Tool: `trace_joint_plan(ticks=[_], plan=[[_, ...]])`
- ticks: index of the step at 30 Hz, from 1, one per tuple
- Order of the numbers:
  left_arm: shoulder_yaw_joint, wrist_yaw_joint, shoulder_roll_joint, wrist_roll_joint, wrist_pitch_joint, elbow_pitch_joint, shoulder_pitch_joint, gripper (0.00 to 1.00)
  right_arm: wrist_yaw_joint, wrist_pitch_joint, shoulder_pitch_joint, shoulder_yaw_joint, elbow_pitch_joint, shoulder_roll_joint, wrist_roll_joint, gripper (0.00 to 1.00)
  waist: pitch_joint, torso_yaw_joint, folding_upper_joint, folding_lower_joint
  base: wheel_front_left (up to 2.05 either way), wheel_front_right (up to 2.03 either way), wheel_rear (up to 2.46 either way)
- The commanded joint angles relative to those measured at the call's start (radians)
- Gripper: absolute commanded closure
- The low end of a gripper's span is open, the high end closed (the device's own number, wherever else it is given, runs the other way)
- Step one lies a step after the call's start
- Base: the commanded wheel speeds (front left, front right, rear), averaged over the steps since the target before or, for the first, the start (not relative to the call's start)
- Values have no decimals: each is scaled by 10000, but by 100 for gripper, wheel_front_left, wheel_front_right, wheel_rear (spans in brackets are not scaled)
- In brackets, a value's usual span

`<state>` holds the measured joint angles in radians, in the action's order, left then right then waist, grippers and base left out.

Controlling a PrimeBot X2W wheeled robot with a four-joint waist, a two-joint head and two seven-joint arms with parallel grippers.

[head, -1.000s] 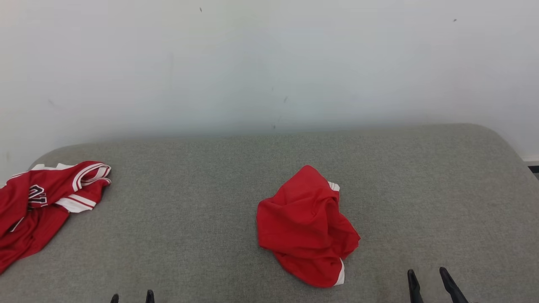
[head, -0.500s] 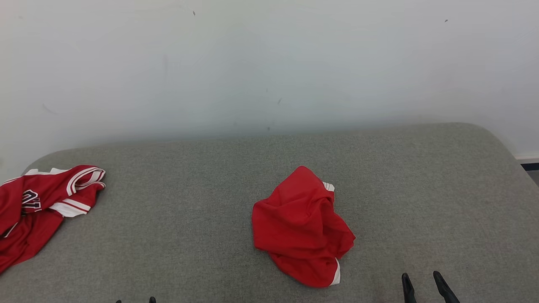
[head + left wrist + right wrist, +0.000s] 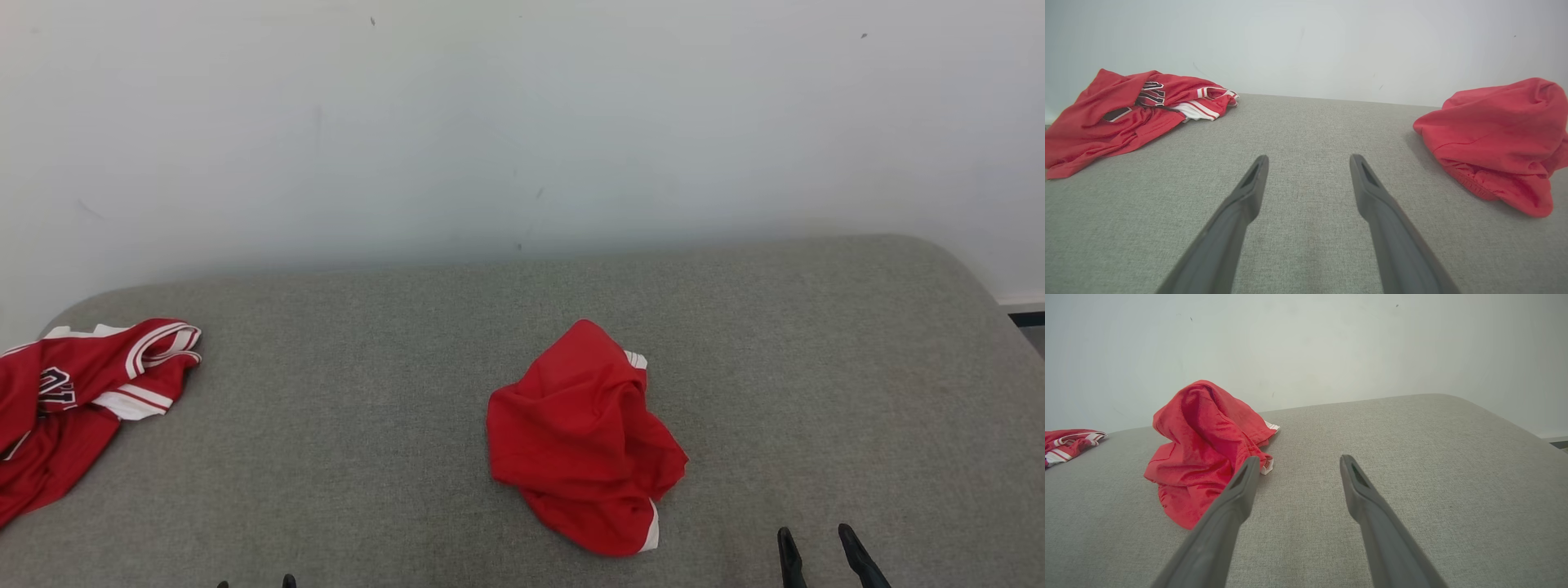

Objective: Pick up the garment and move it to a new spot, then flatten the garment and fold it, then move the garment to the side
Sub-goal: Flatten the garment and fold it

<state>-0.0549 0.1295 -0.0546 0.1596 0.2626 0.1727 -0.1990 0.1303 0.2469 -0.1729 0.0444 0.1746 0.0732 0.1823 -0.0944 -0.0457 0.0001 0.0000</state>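
Head view: the garment lies as a crumpled red heap just below the middle of the frame, on a grey, coarse-woven padded surface with rounded corners. It looks like a thin, smooth knit, with white trim showing at its upper right and lower edge. A second red jersey, with white stripes and dark lettering, sprawls at the left edge, well apart from the heap. A plain pale wall takes up the upper half. The right claw shows at the lower right, fingers spread and empty. Only the tips of the left claw show, at the bottom edge.

Left wrist view: the two dark, tapering fingers stand wide apart with nothing between them, over bare weave. The garment bulges at the right edge and the jersey lies at the upper left.

Right wrist view: the fingers are likewise spread and empty. The garment rises in soft folds left of centre, close to the left finger.

As I judge it, nothing has been picked up yet. A pinch on one outer fold could catch a single layer, so the heap trails or slides free. Two similar red pieces invite reaching for the wrong one. Low fingertips could also snag the weave.
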Motion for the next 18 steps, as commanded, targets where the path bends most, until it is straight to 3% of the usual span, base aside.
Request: trace_joint_plan(ticks=[1, 18], plan=[[-5, 9, 25, -38, 33, 6, 124, 0, 9, 48, 83, 3, -1, -14, 39, 0, 16, -3, -1, 0, 0, 0, 0], [299, 3, -59, 111, 34, 300, 397, 0, 9, -16, 255, 119, 31, -61, 48, 0, 169, -447, -1, 0, 0, 0, 0]])
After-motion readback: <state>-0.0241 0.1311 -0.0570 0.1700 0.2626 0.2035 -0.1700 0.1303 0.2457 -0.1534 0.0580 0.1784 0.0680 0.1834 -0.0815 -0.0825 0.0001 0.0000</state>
